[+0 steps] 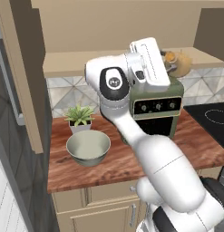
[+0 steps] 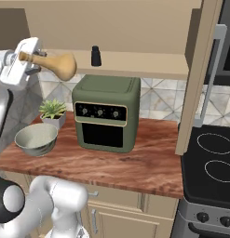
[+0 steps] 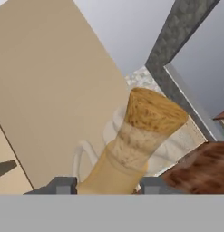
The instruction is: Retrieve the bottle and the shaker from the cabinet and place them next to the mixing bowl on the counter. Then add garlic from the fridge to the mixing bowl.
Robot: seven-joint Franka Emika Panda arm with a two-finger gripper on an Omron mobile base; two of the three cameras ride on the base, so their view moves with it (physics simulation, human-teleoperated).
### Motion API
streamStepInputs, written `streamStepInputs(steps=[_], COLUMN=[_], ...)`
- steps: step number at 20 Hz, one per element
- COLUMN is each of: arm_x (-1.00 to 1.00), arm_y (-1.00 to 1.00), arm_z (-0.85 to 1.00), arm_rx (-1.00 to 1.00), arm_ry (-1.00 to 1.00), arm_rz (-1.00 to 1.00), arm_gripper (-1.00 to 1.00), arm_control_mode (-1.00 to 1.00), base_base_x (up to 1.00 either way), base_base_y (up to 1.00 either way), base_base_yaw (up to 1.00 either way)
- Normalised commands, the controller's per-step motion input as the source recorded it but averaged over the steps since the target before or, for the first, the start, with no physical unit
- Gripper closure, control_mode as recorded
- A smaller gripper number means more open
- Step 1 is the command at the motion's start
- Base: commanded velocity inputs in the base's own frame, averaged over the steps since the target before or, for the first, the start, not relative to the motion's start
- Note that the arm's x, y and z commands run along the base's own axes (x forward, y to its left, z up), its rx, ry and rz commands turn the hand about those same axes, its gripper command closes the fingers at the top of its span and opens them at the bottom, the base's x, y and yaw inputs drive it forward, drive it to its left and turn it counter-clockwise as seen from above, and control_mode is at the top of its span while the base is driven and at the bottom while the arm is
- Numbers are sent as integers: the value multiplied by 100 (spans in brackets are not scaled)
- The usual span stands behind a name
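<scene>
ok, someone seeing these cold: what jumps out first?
The white arm's hand, raised high above the counter, is shut on a tan, cork-topped bottle held roughly sideways in front of the open cabinet. Below it, an olive-green countertop oven with three knobs sits mid-counter on the reddish wood counter. A pale green mixing bowl stands near the counter's left end, with a small potted succulent behind it.

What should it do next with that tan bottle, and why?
Probably lower it toward the counter beside the bowl. The gripper holds the bottle sideways in the air, so it has not been placed yet.
</scene>
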Motion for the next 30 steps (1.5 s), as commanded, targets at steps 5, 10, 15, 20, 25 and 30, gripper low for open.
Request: streamStepInputs(steps=[5,10,15,20,25,30], arm_x=[-67,-11,0,0,-5,-10], arm_y=[-7,0,6,29,42,27], arm_z=[-56,-1,0,-17,-42,-55], arm_rx=[3,9,7,1,0,3], arm_ry=[12,22,33,28,15,6], arm_rz=[3,14,18,15,12,16], arm_gripper=[100,100,100,100,100,100], arm_control_mode=[-100,-100,-100,-100,-100,-100], base_base_x=[0,0,0,0,0,0], base_base_y=[0,0,0,0,0,0], base_base_yaw=[0,0,0,0,0,0])
